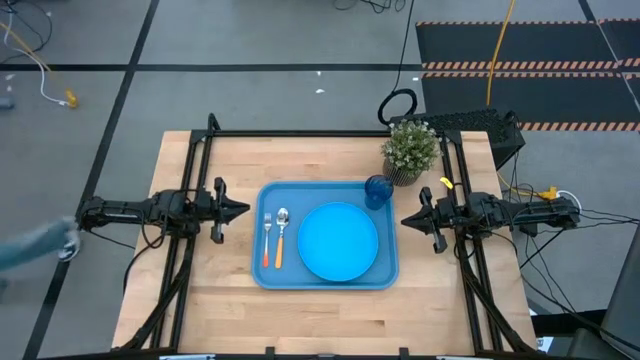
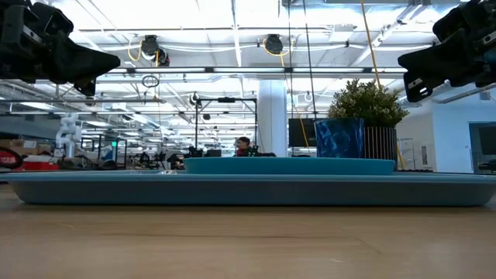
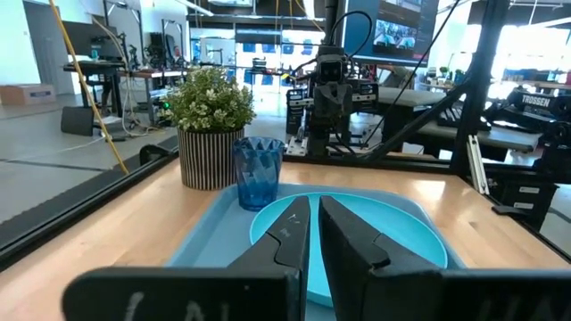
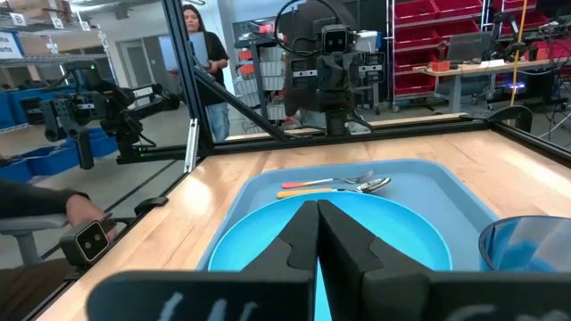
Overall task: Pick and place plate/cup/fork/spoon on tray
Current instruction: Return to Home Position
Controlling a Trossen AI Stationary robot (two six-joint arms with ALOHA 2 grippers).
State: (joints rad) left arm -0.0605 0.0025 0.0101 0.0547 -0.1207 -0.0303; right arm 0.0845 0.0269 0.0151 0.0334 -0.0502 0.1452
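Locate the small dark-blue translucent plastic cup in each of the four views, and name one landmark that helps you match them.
High view: the small dark-blue translucent plastic cup stands in the tray's far right corner.
Low view: right of centre, before the plant.
Left wrist view: left of centre, at the tray's corner.
Right wrist view: only its rim, at the right edge.
Shared landmark: the potted green plant beside the cup, except in the right wrist view.

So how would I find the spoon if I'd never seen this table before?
Look for the big light-blue tray in the middle of the wooden table. Left of the round plate lie two small orange-handled pieces side by side. The spoon is the one nearer the plate, with a smooth rounded bowl, while the fork beside it ends in tines.
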